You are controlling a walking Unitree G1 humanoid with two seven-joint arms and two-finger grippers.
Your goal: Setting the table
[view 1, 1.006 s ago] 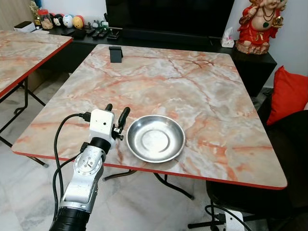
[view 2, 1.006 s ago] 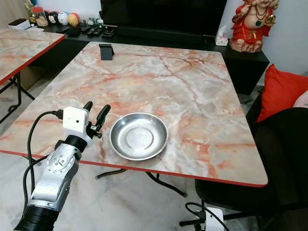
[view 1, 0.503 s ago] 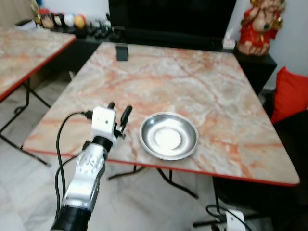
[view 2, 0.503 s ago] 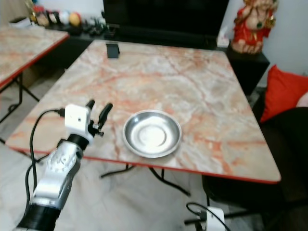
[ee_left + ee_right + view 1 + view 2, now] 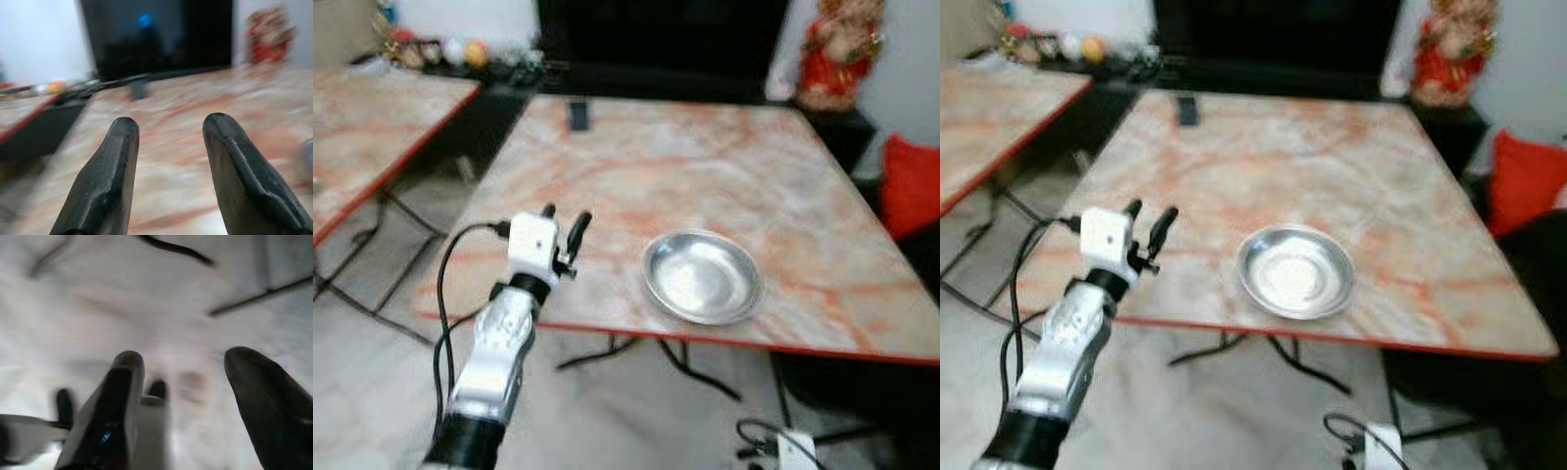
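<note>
A shallow steel bowl (image 5: 703, 277) sits near the front edge of the marble-patterned table (image 5: 705, 176). My left gripper (image 5: 564, 221) is raised over the table's front left part, well to the left of the bowl, open and holding nothing. In the left wrist view its two black fingers (image 5: 110, 171) stand apart above the tabletop. My right gripper (image 5: 183, 382) hangs low by the floor, open, with nothing between its fingers. The pictures are blurred.
A small black stand (image 5: 578, 114) sits at the table's far left. A second marble table (image 5: 372, 127) stands on the left. Behind are a dark TV unit (image 5: 656, 49) and a red statue (image 5: 839, 54). A red cushion (image 5: 911, 186) lies at the right.
The whole picture has shifted right and blurred, so the camera has moved. My left gripper stays open beside the bowl, now with a wider gap between them.
</note>
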